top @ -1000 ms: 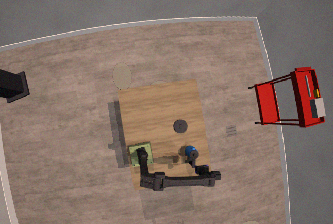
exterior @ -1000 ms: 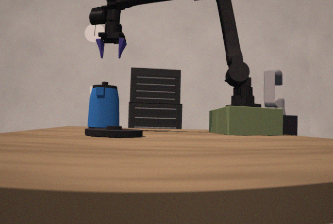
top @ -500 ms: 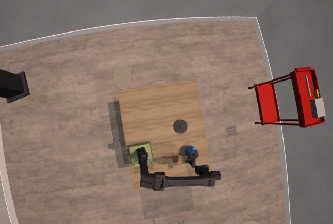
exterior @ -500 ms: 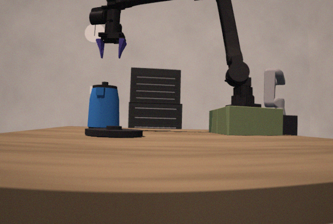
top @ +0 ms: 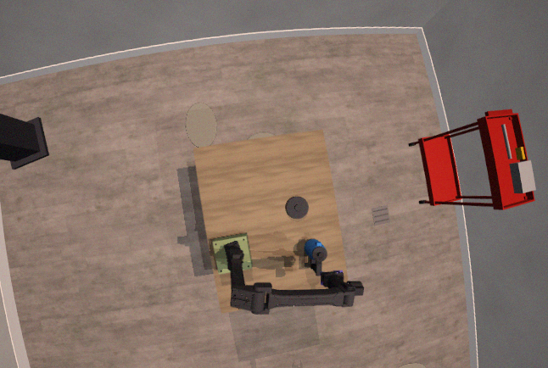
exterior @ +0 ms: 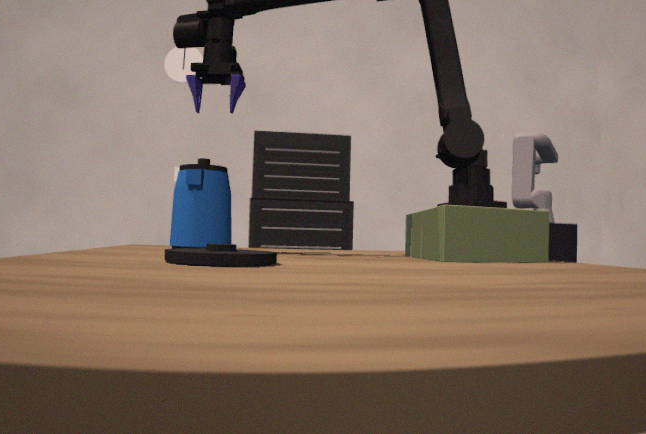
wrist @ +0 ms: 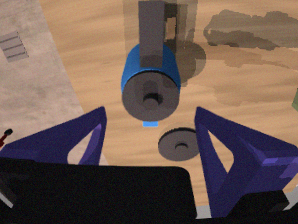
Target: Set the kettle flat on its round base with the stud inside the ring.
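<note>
Gripper (exterior: 215,93) open, holding nothing, high above kettle (exterior: 200,207). Kettle upright, long axis vertical, handle (wrist: 152,30) pointing away from round base (top: 296,207), which sits well apart.

Surfaces and finishes, kettle station

Table (exterior: 334,307): light wood with streaked grain, matt. Kettle (exterior: 200,209): smooth blue body, matt, plastic-looking; dark grey lid and handle bar. Base (exterior: 220,256): dark grey disk, matt, smooth. Gripper (exterior: 215,92): open, with smooth violet fingers, faintly sheened; arm housing black, matt. Pedestal (exterior: 513,240): flat green, matt. Floor (top: 87,216): mottled grey-brown wood planking, dull. Cart (top: 438,169), far right: glossy-looking red painted metal.
</note>
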Robot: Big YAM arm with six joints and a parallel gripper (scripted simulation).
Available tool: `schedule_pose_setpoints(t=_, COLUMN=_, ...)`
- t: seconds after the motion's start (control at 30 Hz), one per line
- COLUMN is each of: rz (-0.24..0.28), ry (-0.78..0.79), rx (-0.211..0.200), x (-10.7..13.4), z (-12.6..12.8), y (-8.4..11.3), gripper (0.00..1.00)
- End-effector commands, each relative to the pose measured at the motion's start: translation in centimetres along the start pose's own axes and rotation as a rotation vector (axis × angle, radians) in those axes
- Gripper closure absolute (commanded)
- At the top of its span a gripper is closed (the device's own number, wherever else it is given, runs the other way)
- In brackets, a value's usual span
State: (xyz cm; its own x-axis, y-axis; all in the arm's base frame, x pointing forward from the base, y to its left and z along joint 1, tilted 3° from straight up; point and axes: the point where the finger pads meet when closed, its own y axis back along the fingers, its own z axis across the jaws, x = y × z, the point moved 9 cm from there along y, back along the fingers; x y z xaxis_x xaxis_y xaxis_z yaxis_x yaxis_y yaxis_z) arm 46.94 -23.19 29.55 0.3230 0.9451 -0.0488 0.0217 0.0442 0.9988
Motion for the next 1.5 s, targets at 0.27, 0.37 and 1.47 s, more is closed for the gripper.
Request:
schedule_pose_setpoints(t=0.27, rz=-0.007, ry=-0.017, rx=-0.028, x=-0.8, z=1.3, y=1.1, gripper=0.26)
schedule_pose_setpoints(t=0.37, rz=-0.007, ry=-0.017, rx=-0.028, x=-0.8, z=1.3, y=1.1, gripper=0.26)
schedule_pose_setpoints(t=1.47, rz=-0.003, ry=-0.015, rx=0.004, x=-0.7, z=0.6, y=-1.6, gripper=0.26)
